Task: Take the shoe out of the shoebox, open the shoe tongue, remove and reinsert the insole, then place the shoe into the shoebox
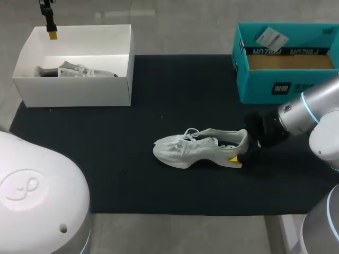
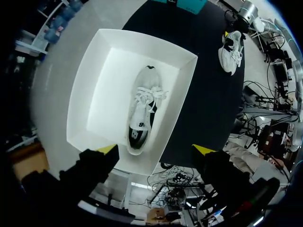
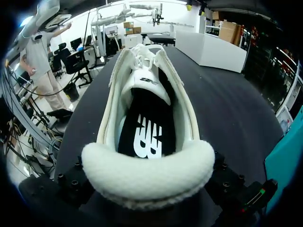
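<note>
Inside white shoebox (image 1: 74, 92), shoe (image 2: 142, 113) beneath spread left fingers (image 2: 108, 149); right fingers (image 1: 233, 159) tight on other shoe's (image 1: 196, 148) heel.

Shoe (image 1: 198, 149): off-white cloth, fleecy heel collar. Mat (image 1: 175, 90) under it: matt black fabric. White box (image 1: 74, 91) beyond: smooth card.

Teal box (image 1: 254, 84): dark block print along the inner flap, not legible; a black rectangular mark on the front wall, too small to read. Paper tag (image 1: 271, 38) inside it: fine print, unreadable. Shoe (image 3: 147, 175): white logo on the black insole (image 3: 147, 127); small dark mark on the tongue (image 3: 147, 82), illegible.
</note>
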### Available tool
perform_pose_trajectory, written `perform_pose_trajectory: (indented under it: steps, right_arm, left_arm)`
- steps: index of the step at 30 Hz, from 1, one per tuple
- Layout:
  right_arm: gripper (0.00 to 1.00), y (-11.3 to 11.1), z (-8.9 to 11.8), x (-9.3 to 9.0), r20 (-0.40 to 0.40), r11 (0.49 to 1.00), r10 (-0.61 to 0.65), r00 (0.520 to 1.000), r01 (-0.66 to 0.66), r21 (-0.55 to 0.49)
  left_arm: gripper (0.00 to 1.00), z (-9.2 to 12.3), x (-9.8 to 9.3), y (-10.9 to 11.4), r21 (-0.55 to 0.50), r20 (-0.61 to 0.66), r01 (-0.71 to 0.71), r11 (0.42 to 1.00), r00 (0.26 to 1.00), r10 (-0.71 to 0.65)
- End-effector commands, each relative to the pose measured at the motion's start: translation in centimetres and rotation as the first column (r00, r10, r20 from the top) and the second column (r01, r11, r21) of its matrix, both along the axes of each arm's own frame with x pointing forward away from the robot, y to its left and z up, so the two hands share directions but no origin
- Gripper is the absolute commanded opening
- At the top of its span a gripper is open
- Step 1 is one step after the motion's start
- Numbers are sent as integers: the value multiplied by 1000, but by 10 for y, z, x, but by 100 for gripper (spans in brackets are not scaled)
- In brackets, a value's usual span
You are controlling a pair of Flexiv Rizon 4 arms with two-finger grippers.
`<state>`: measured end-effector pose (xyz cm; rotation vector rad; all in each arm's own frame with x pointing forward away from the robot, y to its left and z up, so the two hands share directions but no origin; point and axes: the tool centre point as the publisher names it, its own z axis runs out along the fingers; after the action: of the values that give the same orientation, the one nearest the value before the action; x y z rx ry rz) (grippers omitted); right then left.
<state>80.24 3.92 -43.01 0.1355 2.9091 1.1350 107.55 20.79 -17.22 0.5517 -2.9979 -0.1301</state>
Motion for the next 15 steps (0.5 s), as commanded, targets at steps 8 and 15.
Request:
perform_pose_trajectory:
  steps: [8, 15]
  right_arm:
    - [0, 2, -4, 2, 1, 1000, -1, 1000, 1, -3]
    - [0, 2, -4, 2, 1, 1000, -1, 1000, 1, -3]
  left_arm:
    - [100, 0, -5, 1, 6, 26, 3, 1000, 1000, -3]
    - [100, 4, -19, -14, -96, 89, -157, 983, 982, 166]
